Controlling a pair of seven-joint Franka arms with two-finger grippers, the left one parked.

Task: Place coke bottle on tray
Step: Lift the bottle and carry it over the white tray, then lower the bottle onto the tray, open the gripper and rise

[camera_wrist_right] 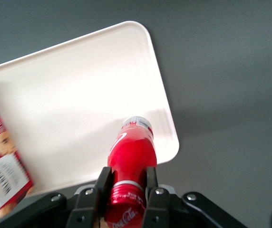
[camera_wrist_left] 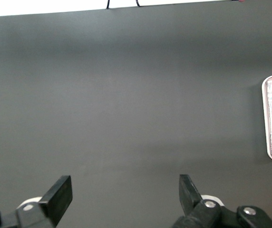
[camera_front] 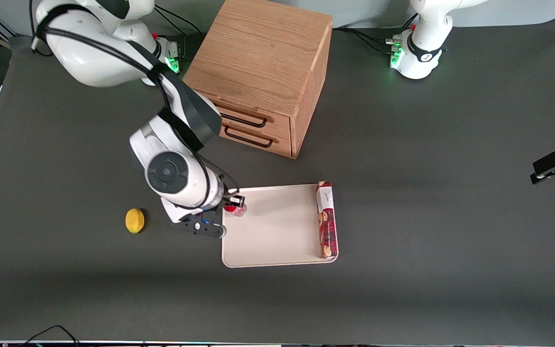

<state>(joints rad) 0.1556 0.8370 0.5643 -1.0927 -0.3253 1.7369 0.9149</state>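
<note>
We hold bottle (camera_wrist_right: 130,156) by neck, end effector (camera_wrist_right: 126,190) clamped tight, hanging over tray (camera_front: 277,241) corner at ten o'clock from tray centre. Risk: release this near rim, bottle tips, rolls onto bench (camera_front: 451,193).

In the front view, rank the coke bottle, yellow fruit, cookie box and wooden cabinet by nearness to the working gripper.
1. Coke bottle, held in the gripper over the tray corner.
2. Cookie box, on the tray.
3. Yellow fruit, on the table.
4. Wooden cabinet, farther from the camera.
Box and fruit: near-tie.
</note>
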